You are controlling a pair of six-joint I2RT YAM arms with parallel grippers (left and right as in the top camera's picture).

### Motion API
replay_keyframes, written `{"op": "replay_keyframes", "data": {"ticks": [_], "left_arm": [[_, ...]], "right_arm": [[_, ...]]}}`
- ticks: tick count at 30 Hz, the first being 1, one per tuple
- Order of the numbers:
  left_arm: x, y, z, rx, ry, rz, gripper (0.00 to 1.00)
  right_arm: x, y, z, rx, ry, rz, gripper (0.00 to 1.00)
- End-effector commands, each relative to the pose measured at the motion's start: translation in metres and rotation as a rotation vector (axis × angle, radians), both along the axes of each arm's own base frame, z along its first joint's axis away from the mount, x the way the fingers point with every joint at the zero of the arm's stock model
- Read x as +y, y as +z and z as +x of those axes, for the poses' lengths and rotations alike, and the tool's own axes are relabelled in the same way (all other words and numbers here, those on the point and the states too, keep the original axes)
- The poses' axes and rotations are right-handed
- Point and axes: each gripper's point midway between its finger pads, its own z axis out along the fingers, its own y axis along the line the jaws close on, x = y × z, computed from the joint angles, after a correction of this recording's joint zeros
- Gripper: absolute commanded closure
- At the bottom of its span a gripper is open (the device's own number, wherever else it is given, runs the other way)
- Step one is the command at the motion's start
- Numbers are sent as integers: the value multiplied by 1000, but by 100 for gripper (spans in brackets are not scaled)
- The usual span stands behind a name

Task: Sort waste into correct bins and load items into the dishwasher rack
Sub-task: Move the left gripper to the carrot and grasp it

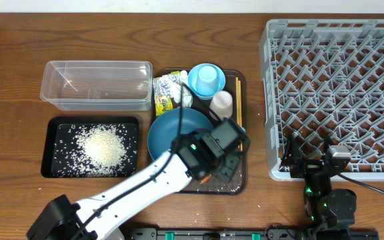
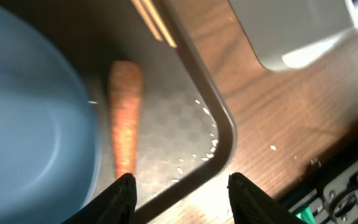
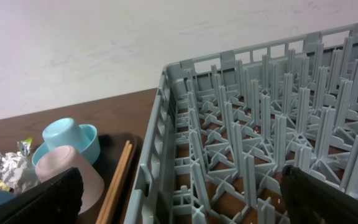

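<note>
Hovering over the near right corner of the brown serving tray (image 2: 227,127), the left gripper (image 2: 184,194) stands part open & holds nothing, w/ the small orange carrot (image 2: 125,118) on the tray floor below it. Key relation: in the left wrist view the carrot lies off-centre, toward the finger on the picture's left, tight beside the wall of the large dark-blue bowl (image 1: 169,133). Its long axis runs away from the fingertips, roughly across the line on which the jaws close, so a small sideways shift toward the bowl looks needed before any grasp (the bowl wall may crowd that finger). The left arm is plainly nearer. The right gripper (image 3: 185,202), spread wide & likewise empty, sits at the near edge of the dishwasher rack (image 1: 339,87), well apart from the carrot. Containers: the black tray (image 1: 47,157) carries a heap of white rice grains (image 1: 102,145); the clear tub (image 1: 95,100) appears empty; no items visible in the rack. Sharing the brown tray w/ the carrot: small light-blue bowl (image 1: 207,80), white cup (image 1: 221,103), crumpled wrapper (image 1: 167,90), chopsticks (image 3: 118,180) along its right edge, plus a few stray grains.
</note>
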Motion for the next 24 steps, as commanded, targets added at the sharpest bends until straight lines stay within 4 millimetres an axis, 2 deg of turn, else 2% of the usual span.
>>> {"op": "replay_keyframes", "data": {"ticks": [1, 6, 13, 19, 24], "left_arm": [[0, -9, 4, -64, -41, 72, 49], [6, -31, 14, -94, -36, 167, 50], [-2, -62, 19, -80, -75, 214, 50], [-8, -67, 24, -95, -71, 202, 50], [2, -67, 37, -165, -41, 263, 50]], "right_arm": [[0, -1, 0, 0, -1, -13, 1], [0, -1, 0, 0, 0, -13, 1], [0, -1, 0, 0, -1, -13, 1], [0, -1, 0, 0, -1, -13, 1], [0, -1, 0, 0, -1, -13, 1]]}}
